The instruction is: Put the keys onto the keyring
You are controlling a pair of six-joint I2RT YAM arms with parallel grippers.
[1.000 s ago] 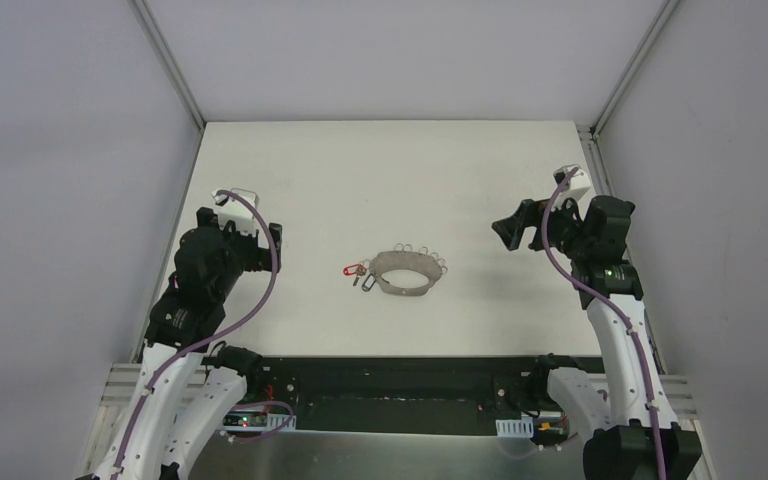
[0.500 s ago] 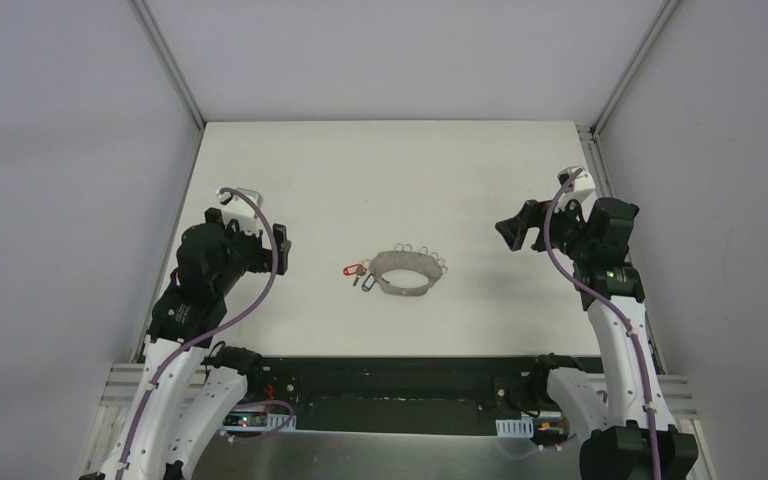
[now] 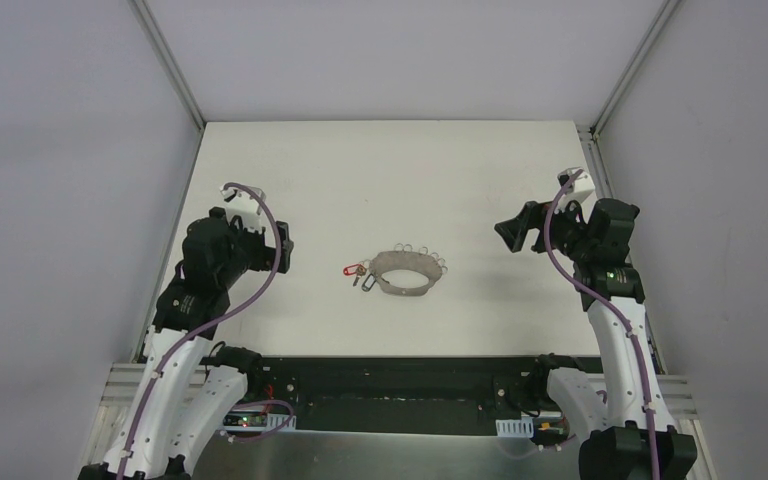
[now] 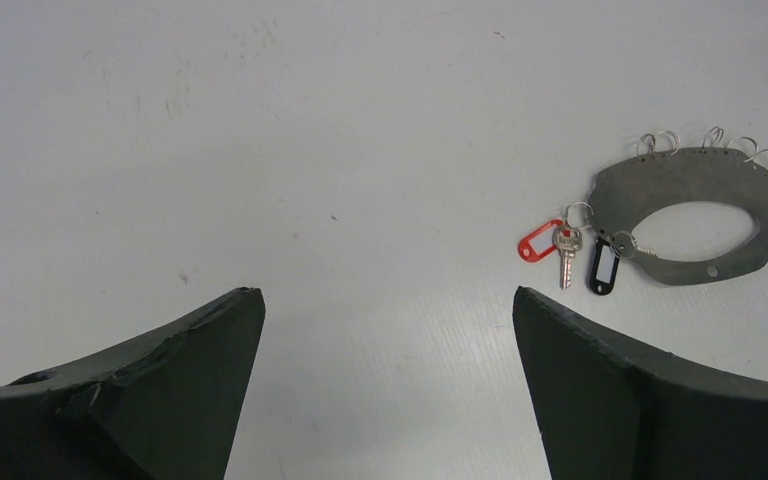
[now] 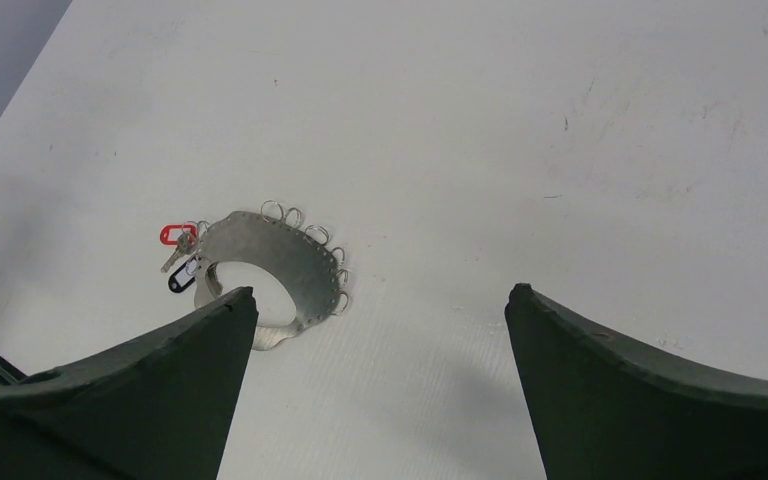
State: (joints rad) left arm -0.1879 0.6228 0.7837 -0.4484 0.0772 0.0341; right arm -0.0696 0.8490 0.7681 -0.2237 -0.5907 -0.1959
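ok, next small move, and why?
Probably ease the left gripper toward the keys: it and the right gripper are open and empty, and the keys lie at the left end of the keyring, nearest that arm. Already hooked? Cannot tell.

No readable text; dark key tag (image 4: 603, 270) seemingly blank, too small.
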